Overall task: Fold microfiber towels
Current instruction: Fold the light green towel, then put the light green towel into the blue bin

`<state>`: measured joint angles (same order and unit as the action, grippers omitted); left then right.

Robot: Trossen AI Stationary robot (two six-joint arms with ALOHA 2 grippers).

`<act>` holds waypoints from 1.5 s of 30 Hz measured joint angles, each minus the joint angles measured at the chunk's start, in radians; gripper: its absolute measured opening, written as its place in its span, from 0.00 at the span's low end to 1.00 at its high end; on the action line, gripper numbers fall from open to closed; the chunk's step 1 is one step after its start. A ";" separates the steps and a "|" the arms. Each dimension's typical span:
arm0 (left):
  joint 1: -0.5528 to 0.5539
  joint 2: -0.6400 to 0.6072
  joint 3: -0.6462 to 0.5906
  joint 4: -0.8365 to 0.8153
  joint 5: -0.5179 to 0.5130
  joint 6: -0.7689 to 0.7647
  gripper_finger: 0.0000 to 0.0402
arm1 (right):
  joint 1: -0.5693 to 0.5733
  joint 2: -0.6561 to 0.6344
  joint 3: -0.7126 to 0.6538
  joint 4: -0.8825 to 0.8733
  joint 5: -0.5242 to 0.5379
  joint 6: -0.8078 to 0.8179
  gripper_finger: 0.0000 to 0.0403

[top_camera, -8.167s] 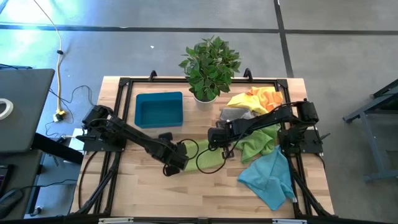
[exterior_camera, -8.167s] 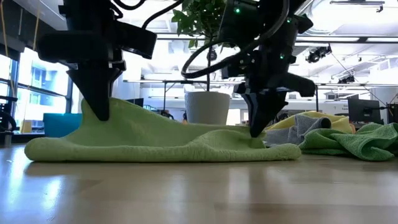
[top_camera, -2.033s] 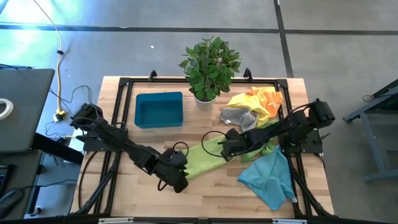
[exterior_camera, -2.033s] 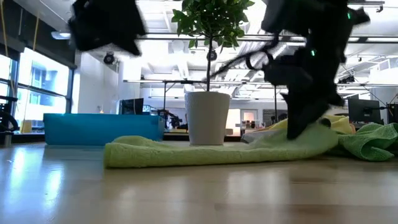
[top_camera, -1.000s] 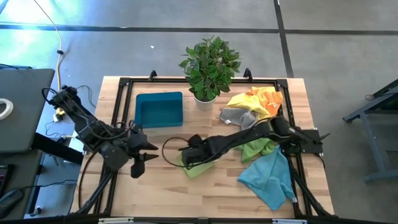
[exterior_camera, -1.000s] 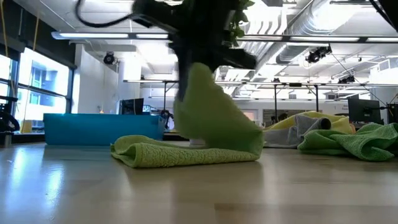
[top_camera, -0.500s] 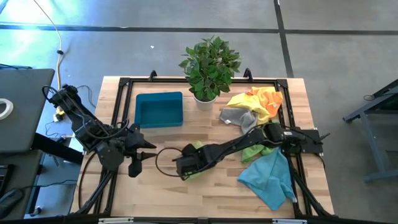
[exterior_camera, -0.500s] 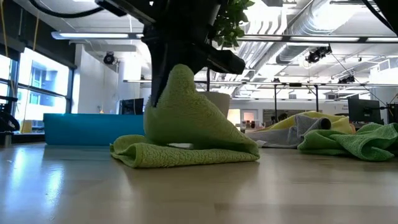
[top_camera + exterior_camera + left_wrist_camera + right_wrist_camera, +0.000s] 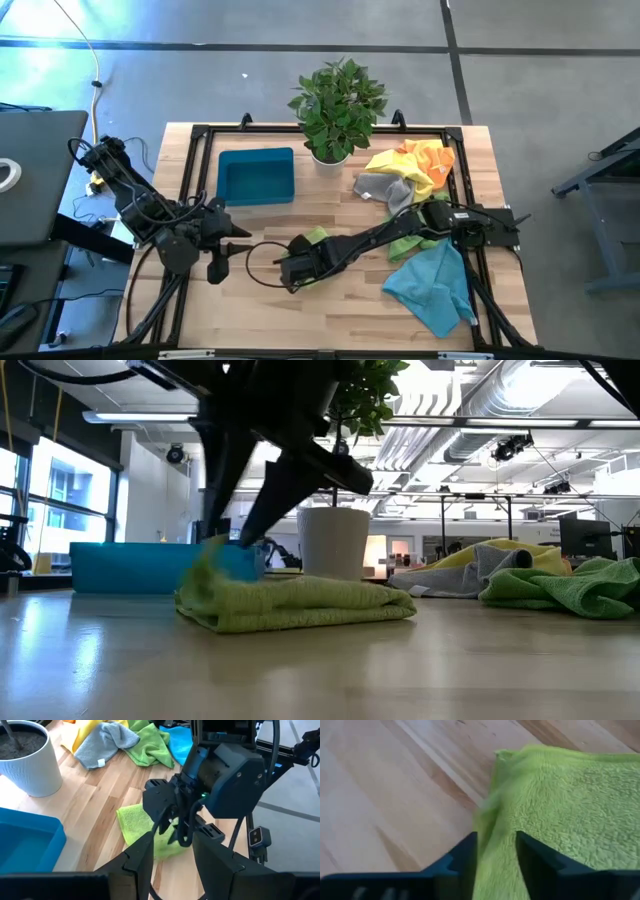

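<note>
While fluorescent strips and exposed ducts light the open workshop behind it, the pale wood surface (image 9: 330, 310) sits on a grey concrete floor, with a potted plant (image 9: 337, 108) at its far edge as the fixed mark. Just beside the plant, toward the left arm's side, lies a rigid blue tray (image 9: 256, 176); nothing can be seen inside it. On the plant's other side is a loose heap of microfiber towels (image 9: 408, 172) in yellow, orange, grey and green, and a teal-blue towel (image 9: 433, 284) is spread nearer the front edge, well apart from the plant. In front of the plant, toward the middle of the surface, a lime green towel (image 9: 300, 603) lies folded over on itself in a low flat bundle. The right tool (image 9: 289, 270) is stretched across to that towel's end farthest from the heap, with its fingers (image 9: 461, 857) apart; a fold of green cloth lies between them, and whether they press on it cannot be told. The left tool (image 9: 217, 266) is drawn back in front of the tray, well apart from the plant and clear of the green towel, its fingers (image 9: 137, 857) apart and empty. A white pot (image 9: 334, 544) holds the plant, with dark soil showing in it.
</note>
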<state>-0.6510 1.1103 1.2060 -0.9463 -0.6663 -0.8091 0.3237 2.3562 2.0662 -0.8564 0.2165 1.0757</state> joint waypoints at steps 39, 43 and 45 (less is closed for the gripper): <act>0.001 0.000 0.000 -0.033 -0.004 0.001 0.31 | 0.014 0.168 0.020 0.002 0.134 -0.192 0.40; 0.001 0.000 0.000 -0.034 -0.004 0.001 0.31 | 0.013 0.175 0.019 -0.008 0.134 -0.205 0.29; 0.001 0.000 0.000 -0.034 -0.004 0.001 0.31 | 0.012 0.175 0.018 -0.013 0.134 -0.204 0.21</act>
<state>-0.6502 1.1103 1.2060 -0.9798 -0.6701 -0.8078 0.3357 2.5309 2.0846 -0.8690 0.3508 0.8713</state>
